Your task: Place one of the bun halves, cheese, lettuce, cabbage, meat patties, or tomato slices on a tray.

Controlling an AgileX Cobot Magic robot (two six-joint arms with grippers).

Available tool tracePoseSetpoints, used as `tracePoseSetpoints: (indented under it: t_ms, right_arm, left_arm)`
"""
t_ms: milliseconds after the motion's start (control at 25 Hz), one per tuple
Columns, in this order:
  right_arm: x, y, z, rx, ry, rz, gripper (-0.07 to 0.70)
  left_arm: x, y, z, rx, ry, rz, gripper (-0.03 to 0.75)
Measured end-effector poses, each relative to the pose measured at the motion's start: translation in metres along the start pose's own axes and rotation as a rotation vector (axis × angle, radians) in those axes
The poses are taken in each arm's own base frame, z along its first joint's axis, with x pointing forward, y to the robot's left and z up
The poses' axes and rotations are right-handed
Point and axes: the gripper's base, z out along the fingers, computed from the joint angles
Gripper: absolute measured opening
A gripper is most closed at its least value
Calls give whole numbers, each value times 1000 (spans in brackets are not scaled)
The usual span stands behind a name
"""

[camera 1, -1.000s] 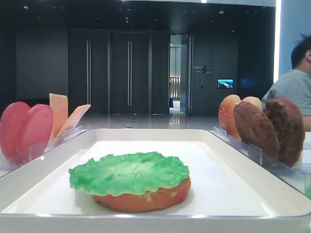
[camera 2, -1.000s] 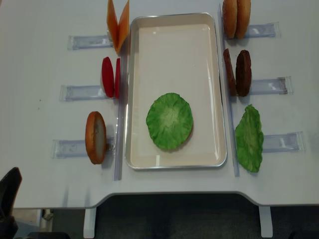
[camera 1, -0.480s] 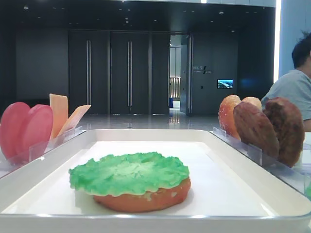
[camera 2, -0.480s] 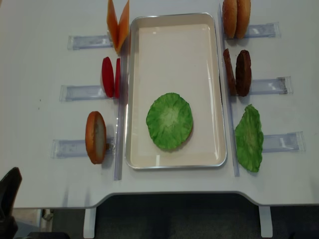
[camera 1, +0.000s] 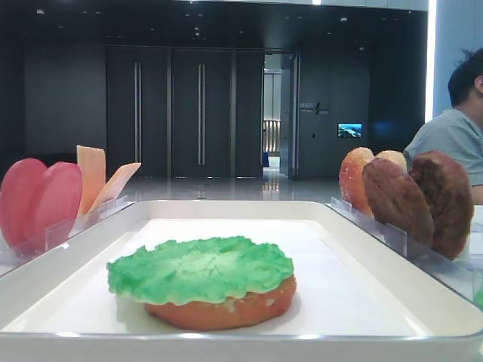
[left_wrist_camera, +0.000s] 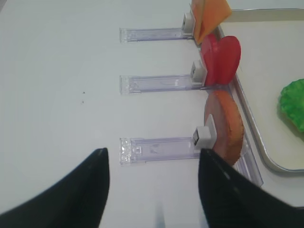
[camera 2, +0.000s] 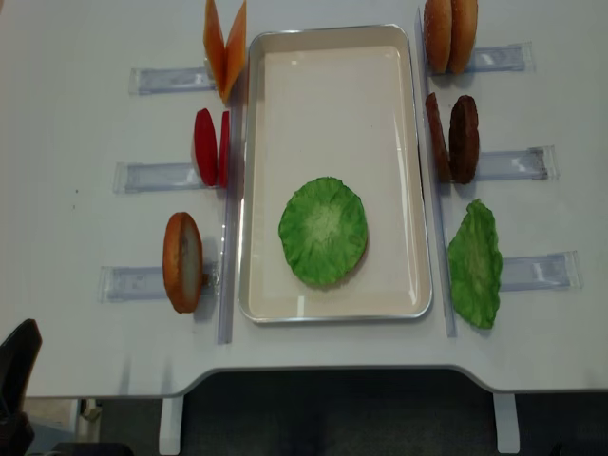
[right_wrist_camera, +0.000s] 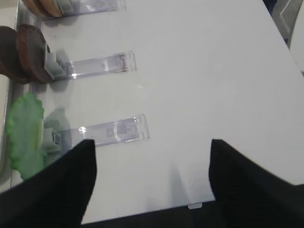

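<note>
On the white tray (camera 2: 332,76) a green lettuce leaf (camera 2: 323,231) lies on top of a bun half (camera 1: 226,311). Left of the tray stand another bun half (camera 2: 181,262), tomato slices (camera 2: 211,147) and cheese (camera 2: 226,47). To its right are meat patties (camera 2: 453,138), two buns (camera 2: 450,35) and a second lettuce leaf (camera 2: 475,264). My left gripper (left_wrist_camera: 152,190) hovers open and empty over the table near the upright bun half (left_wrist_camera: 225,126). The right gripper (right_wrist_camera: 152,180) is open and empty over the table's front edge, right of the lettuce leaf (right_wrist_camera: 23,128).
Clear plastic holders (camera 2: 152,176) lie flat on the white table on both sides of the tray. The table's front edge (right_wrist_camera: 199,205) runs just beneath the right gripper. A seated person (camera 1: 453,128) is at the far right.
</note>
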Motion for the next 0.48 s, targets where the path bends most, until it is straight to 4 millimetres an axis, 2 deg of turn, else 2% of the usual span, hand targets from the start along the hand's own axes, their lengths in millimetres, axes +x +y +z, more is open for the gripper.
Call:
tracePoseSetpoints:
  t_ms: [200,480]
  right_arm:
    - [16,0,8,-1,11,1,487]
    - [29,0,-6,-2,-143,-6,487]
  left_arm:
    - [0,0,0,0,0,-1,452]
    - [0,0,0,0,0,-3,452]
